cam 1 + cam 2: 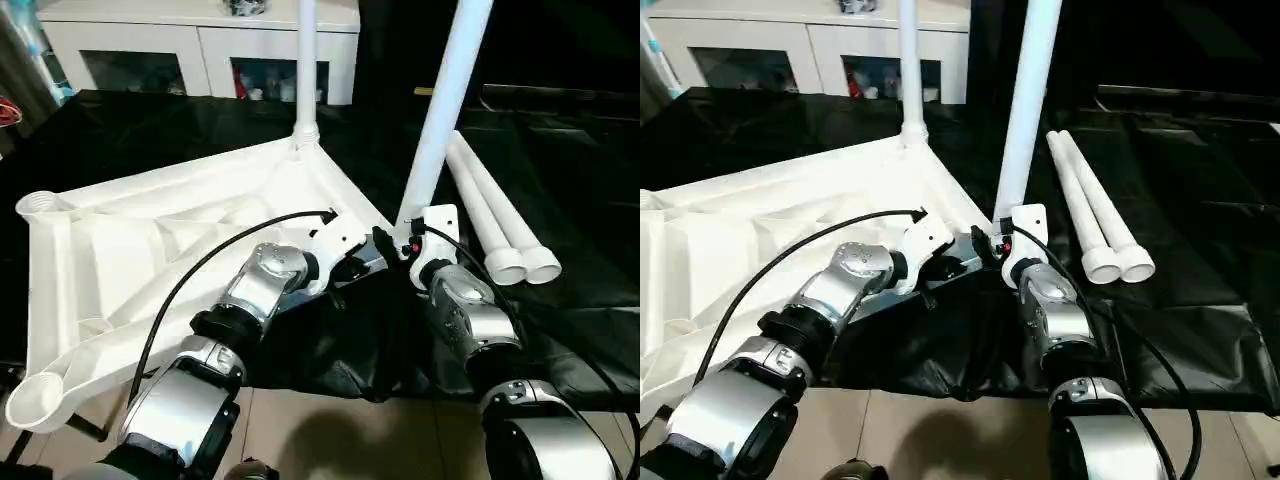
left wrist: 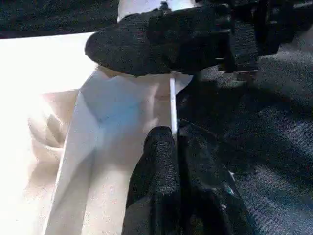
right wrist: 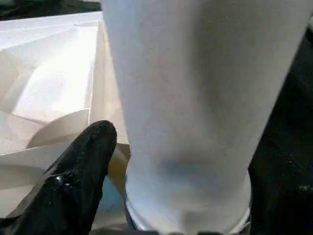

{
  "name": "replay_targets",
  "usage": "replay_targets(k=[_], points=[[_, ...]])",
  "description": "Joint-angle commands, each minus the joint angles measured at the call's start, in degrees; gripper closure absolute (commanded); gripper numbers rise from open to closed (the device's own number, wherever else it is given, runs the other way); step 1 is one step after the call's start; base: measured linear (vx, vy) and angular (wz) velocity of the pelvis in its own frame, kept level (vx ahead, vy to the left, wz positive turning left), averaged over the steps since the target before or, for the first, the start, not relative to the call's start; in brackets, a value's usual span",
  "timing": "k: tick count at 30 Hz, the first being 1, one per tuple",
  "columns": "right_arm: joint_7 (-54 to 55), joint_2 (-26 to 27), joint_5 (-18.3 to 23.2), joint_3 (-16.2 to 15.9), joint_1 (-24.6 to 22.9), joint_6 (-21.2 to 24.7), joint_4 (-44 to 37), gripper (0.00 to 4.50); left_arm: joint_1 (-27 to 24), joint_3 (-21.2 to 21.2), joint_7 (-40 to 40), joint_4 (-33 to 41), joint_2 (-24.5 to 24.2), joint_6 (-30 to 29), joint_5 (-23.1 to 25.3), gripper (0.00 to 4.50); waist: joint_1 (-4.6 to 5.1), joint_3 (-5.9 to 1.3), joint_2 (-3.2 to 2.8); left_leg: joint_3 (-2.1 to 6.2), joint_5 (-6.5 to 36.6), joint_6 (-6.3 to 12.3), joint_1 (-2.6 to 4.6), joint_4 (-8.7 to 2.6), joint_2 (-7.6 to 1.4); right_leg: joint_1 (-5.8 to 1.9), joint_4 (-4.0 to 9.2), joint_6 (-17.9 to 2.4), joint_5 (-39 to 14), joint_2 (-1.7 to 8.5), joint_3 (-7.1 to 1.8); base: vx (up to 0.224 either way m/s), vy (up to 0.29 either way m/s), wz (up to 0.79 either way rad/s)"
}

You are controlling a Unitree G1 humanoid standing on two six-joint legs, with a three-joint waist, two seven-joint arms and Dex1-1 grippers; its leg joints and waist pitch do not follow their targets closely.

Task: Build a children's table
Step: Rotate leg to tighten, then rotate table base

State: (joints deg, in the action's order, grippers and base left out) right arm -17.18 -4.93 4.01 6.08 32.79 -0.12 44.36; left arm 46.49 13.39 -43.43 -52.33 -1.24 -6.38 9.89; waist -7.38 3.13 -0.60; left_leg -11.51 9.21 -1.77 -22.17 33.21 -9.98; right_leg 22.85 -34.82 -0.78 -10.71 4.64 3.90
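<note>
Meanwhile, the tabletop rim is pinched by the closed left end effector; a leg is flanked by the parted right end effector.

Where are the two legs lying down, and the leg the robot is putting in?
Two loose legs [image 1: 500, 215], left eye view: on their shafts.
Standing leg [image 1: 440, 110], left eye view: mid-shaft.

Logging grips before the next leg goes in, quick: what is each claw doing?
Left claw: shut on the tabletop rim.
Right claw: around the leg; grip cannot be told.
</note>
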Motion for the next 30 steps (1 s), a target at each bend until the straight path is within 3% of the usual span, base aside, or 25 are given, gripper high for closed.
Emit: replay_targets(k=[1, 4, 5, 7, 13, 18, 21, 22, 24, 27, 28, 30], points=[[-1.9, -0.8, 0.1, -1.5, -2.1, 0.9, -6.1, 0.63, 1.4, 0.0, 0.4, -0.5, 2.8, 4.0, -1.2, 4.50, 0.38, -3.99, 0.63, 1.72, 12.6, 3.05, 1.61, -3.77, -3.58, -2.54, 4.44, -11.8, -7.9, 4.71, -2.93, 0.000, 0.000, 0.00], [-2.4, -2.6, 0.1, -1.4, -5.5, 1.8, -12.6, 0.59, 2.3, -2.1, 3.3, -1.9, 3.1, 4.4, -2.1, 4.22, -0.07, -3.83, 0.75, 1.74, 12.3, 3.74, 1.36, -3.74, -3.47, -2.62, 4.70, -10.8, -9.7, 4.82, -2.88, 0.000, 0.000, 0.00], [-2.4, -2.9, 0.2, -1.2, -6.1, 2.0, -13.8, 0.59, 2.5, -2.6, 3.8, -2.2, 3.1, 4.4, -2.4, 4.22, -0.33, -3.78, 0.74, 1.69, 13.1, 3.63, 1.68, -3.71, -3.52, -2.33, 5.01, -10.1, -11.6, 4.84, -2.94, 0.000, 0.000, 0.00], [-2.3, -3.4, 0.7, -0.7, -7.5, 2.7, -16.6, 0.57, 2.8, -3.4, 3.8, -2.8, 3.0, 4.4, -3.2, 3.87, -0.28, -3.84, 0.80, 1.89, 13.2, 3.27, 1.38, -3.84, -3.51, -2.56, 4.96, -9.9, -13.1, 4.97, -2.85, 0.000, 0.000, 0.00], [-3.5, -5.8, 2.3, 0.0, -11.6, 7.0, -26.2, 0.57, 3.6, -6.3, 8.2, -2.6, 0.4, 7.2, -4.4, 3.49, -0.19, -3.92, 1.28, 1.89, 10.7, 4.56, 0.99, -3.63, -3.37, -2.73, 4.40, -9.9, -7.9, 4.75, -2.78, 0.000, 0.000, 0.00], [-9.5, -9.5, 4.7, -1.3, -16.8, 12.6, -34.8, 0.57, 2.6, -12.0, 10.9, 3.4, -6.7, 5.4, -6.6, 3.49, 0.35, -3.91, 1.36, 1.85, 9.5, 5.44, 0.91, -3.42, -3.29, -2.79, 4.18, -10.4, -7.7, 4.54, -2.54, 0.000, 0.000, 0.00], [-14.9, -12.4, 6.5, -3.9, -21.2, 16.5, -40.6, 0.57, 0.9, -15.0, 13.3, 7.6, -12.4, 3.2, -6.7, 3.49, 0.57, -3.78, 0.88, 1.97, 10.0, 5.56, 0.93, -3.53, -3.51, -2.75, 4.13, -10.6, -7.3, 4.39, -2.54, 0.000, 0.000, 0.00], [-17.2, -13.7, 7.5, -5.2, -23.3, 18.2, -43.1, 0.57, -0.5, -16.2, 14.7, 9.6, -15.4, 1.2, -6.1, 3.49, 0.74, -3.72, 0.75, 2.07, 10.7, 5.28, 0.90, -3.60, -3.64, -2.76, 3.98, -10.6, -7.2, 4.34, -2.54, 0.000, 0.000, 0.00], [-18.1, -14.2, 8.0, -5.8, -24.2, 19.2, -44.4, 0.57, -1.1, -16.6, 15.3, 10.4, -16.6, 0.2, -5.8, 3.49, 0.95, -3.70, 0.69, 2.00, 11.6, 4.87, 0.97, -3.63, -3.57, -2.66, 4.06, -10.4, -8.1, 4.26, -2.56, 0.000, 0.000, 0.00], [-19.9, -15.4, 8.7, -8.1, -26.5, 23.1, -47.1, 0.57, -4.8, -18.4, 17.6, 12.9, -22.6, -3.6, -3.5, 3.49, 0.99, -3.38, -0.06, 2.20, 15.2, 2.01, 1.41, -4.10, -3.81, -2.13, 4.61, -9.7, -13.4, 4.16, -2.69, 0.000, 0.000, 0.00], [-19.7, -15.2, 8.2, -8.7, -26.5, 23.9, -46.7, 0.88, -6.0, -19.2, 18.5, 13.8, -24.3, -5.4, -3.1, 3.76, 1.07, -3.31, -0.18, 2.11, 15.9, 1.66, 1.40, -4.16, -3.68, -1.98, 4.74, -9.3, -14.0, 4.05, -2.75, 0.000, 0.000, 0.00], [-18.4, -13.9, 7.0, -9.4, -25.7, 24.6, -44.4, 1.02, -8.0, -20.4, 20.2, 14.5, -26.9, -8.2, -2.0, 3.84, 1.32, -3.35, -0.22, 2.26, 17.7, -0.16, 1.62, -4.32, -3.59, -1.78, 4.80, -8.9, -15.0, 4.16, -2.80, 0.000, 0.000, 0.00]])
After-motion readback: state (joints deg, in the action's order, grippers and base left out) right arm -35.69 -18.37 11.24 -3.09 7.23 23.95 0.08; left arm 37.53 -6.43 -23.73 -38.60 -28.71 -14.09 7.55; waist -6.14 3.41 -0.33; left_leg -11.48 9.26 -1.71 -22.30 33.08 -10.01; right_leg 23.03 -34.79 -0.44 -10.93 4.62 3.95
